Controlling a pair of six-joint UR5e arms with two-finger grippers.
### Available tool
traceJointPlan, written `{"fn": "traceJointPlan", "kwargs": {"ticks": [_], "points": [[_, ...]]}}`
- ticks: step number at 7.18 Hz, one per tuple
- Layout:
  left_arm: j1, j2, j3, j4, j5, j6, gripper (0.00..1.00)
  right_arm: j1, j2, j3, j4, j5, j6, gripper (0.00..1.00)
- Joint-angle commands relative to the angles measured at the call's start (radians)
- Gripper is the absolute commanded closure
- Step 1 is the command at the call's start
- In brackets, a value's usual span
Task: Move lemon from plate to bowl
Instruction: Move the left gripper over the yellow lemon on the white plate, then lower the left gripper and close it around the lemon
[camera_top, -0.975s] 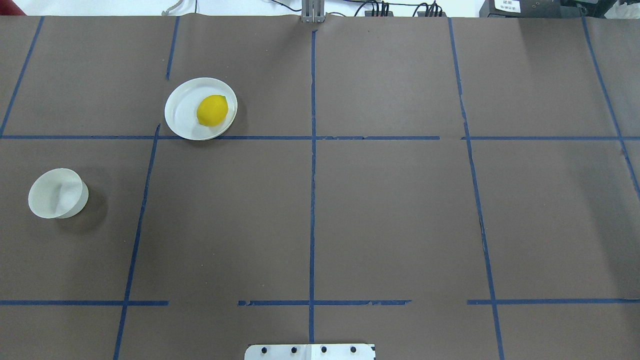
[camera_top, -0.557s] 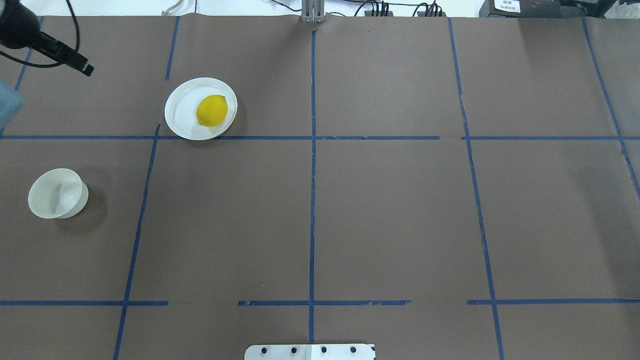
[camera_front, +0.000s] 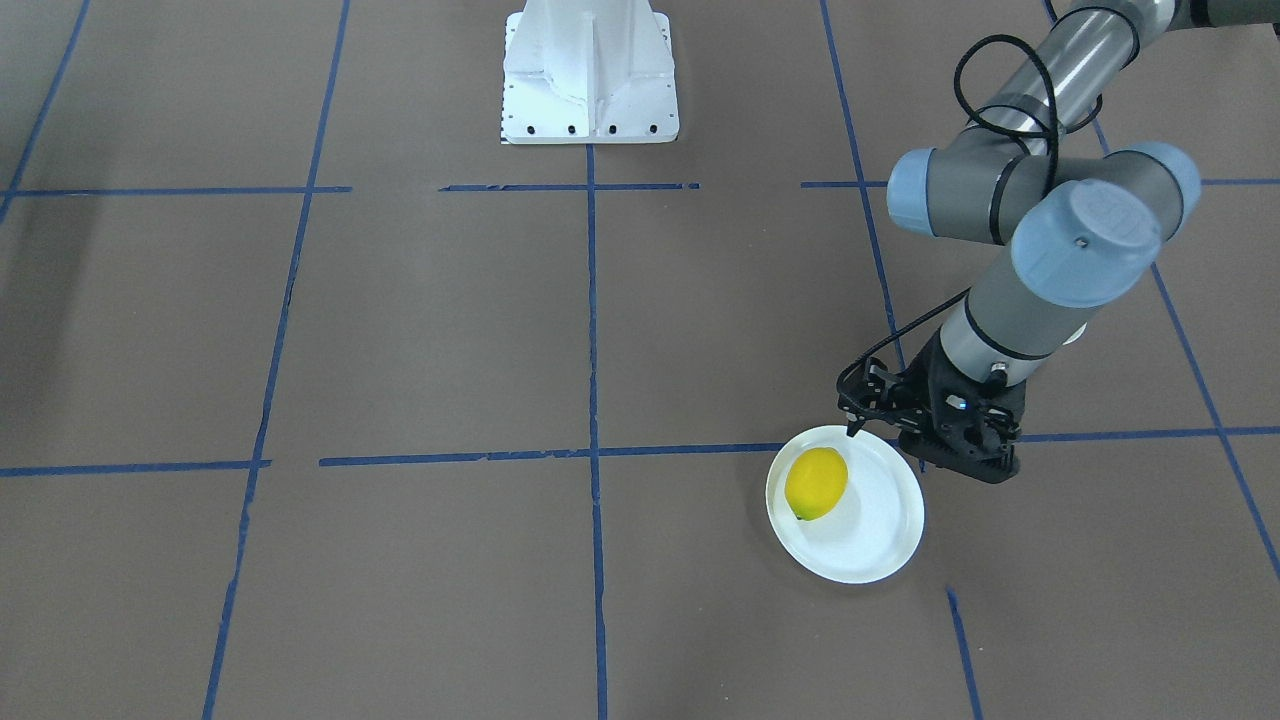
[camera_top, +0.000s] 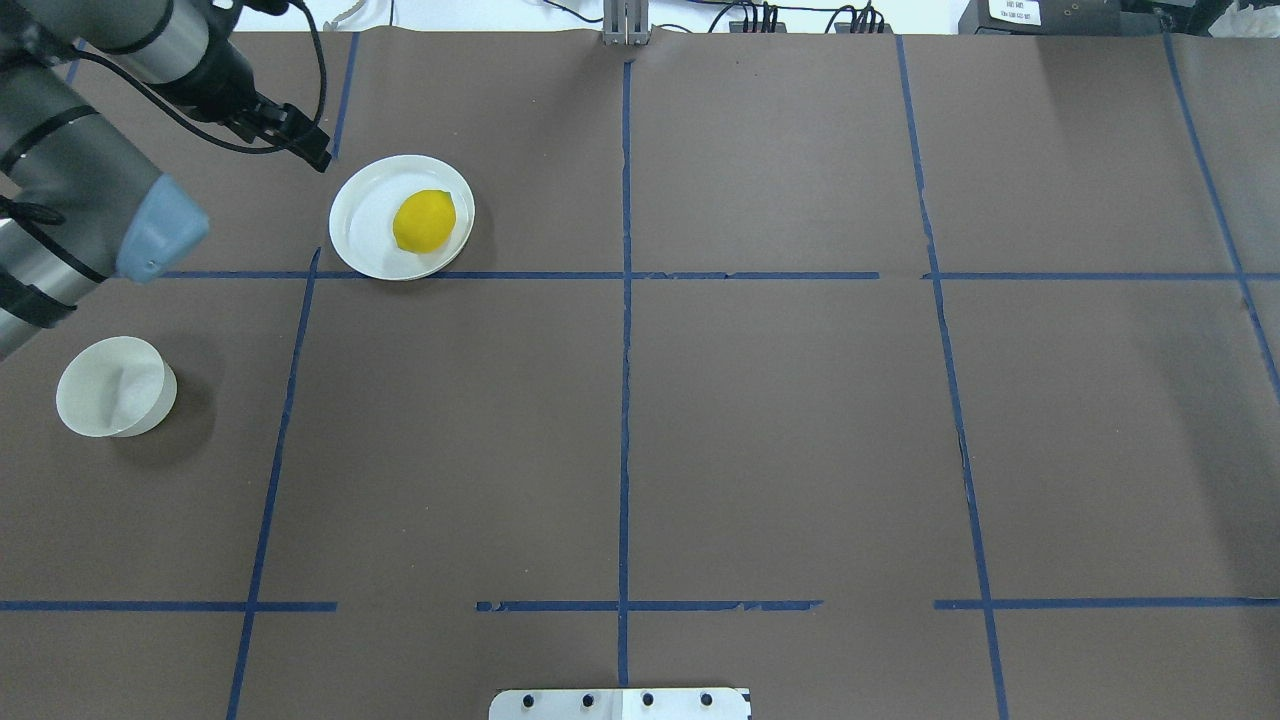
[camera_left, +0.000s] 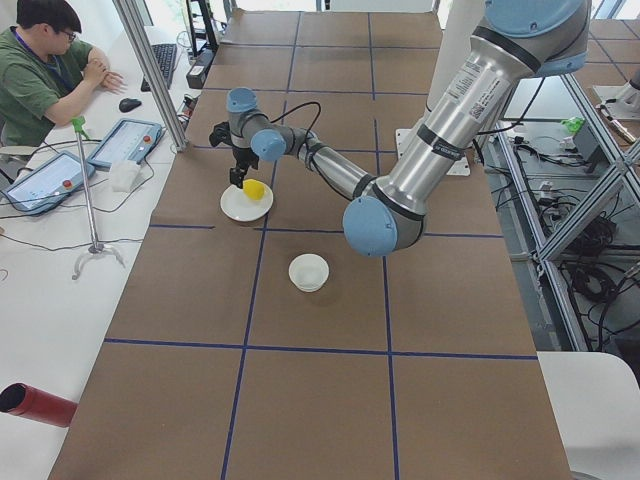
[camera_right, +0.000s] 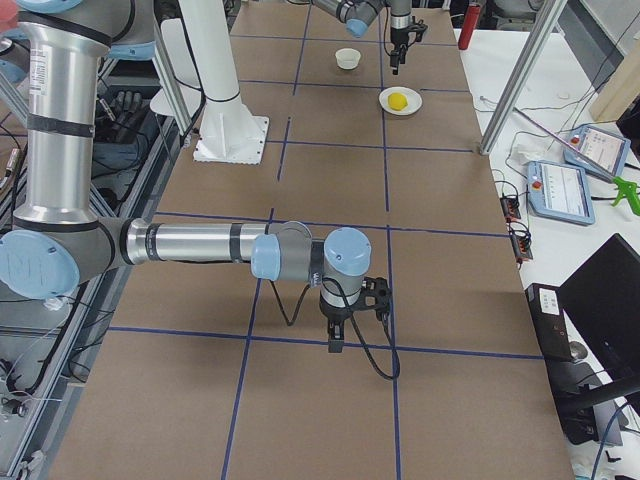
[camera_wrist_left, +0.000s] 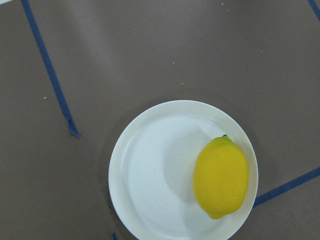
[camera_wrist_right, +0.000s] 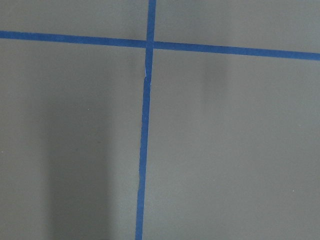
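left gripper (camera_front: 922, 446) hovers, jaws apart, at the plate (camera_front: 872, 540) edge; lemon (camera_front: 816, 483) lies on it; right gripper (camera_right: 338, 338) grip unclear.

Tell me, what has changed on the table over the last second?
The left arm swung in from the overhead view's upper-left corner, bringing the left gripper close to the plate's rim. Nothing has been grasped. The lemon still lies on the plate, and the bowl sits empty where it was.
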Motion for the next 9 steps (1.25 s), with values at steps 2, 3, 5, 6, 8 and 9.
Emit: {"fn": "traceJointPlan", "kwargs": {"ticks": [2,3,5,6,8,9], "points": [[0.054,-0.107,0.210,-0.138,0.024,-0.098,0.01,0.000,0.000,0.000,0.000,0.000,0.000,0.00],[0.066,-0.105,0.254,-0.186,0.024,-0.101,0.01,0.000,0.000,0.000,0.000,0.000,0.000,0.00],[0.089,-0.105,0.286,-0.217,0.024,-0.113,0.01,0.000,0.000,0.000,0.000,0.000,0.000,0.00],[0.098,-0.104,0.289,-0.217,0.024,-0.113,0.01,0.000,0.000,0.000,0.000,0.000,0.000,0.00],[0.102,-0.107,0.305,-0.218,0.021,-0.102,0.44,0.000,0.000,0.000,0.000,0.000,0.000,0.00],[0.097,-0.108,0.303,-0.217,0.012,-0.102,0.80,0.000,0.000,0.000,0.000,0.000,0.000,0.00]]}}
